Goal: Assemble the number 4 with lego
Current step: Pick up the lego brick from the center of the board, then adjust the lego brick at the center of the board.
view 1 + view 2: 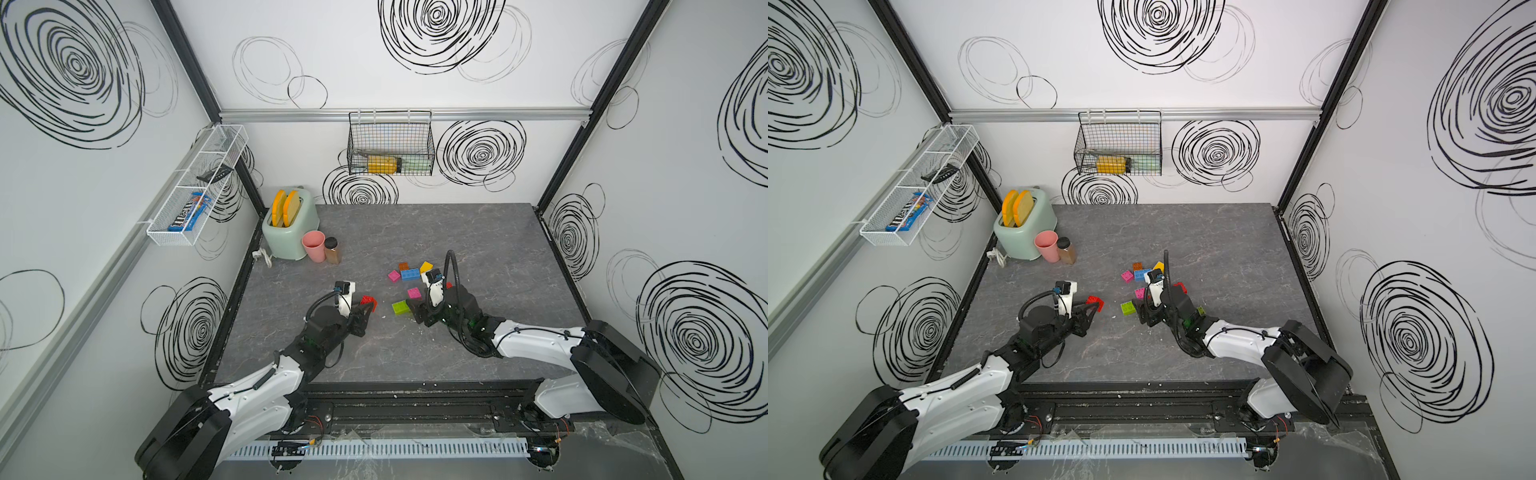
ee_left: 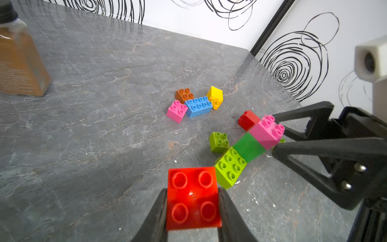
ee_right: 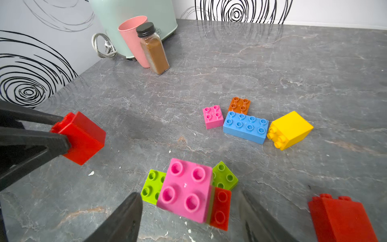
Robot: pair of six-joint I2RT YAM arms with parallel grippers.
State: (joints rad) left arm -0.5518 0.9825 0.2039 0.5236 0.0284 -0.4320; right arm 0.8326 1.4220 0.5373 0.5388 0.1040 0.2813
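Left claw (image 2: 191, 189): clamped on red brick (image 2: 192, 199). Right claw (image 3: 188, 193): jaws spread, straddling pink-topped stack (image 3: 186, 188), gaps both sides. Stack lies ahead-right of left claw, long axis running toward it; right claw is nearer.

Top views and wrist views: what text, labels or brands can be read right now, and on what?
"m&m's": on the blue candy packet in the white wire shelf, in both top views.
Spice bottle: fine print on its side, too blurred to read.
Lego bricks: no legible text.
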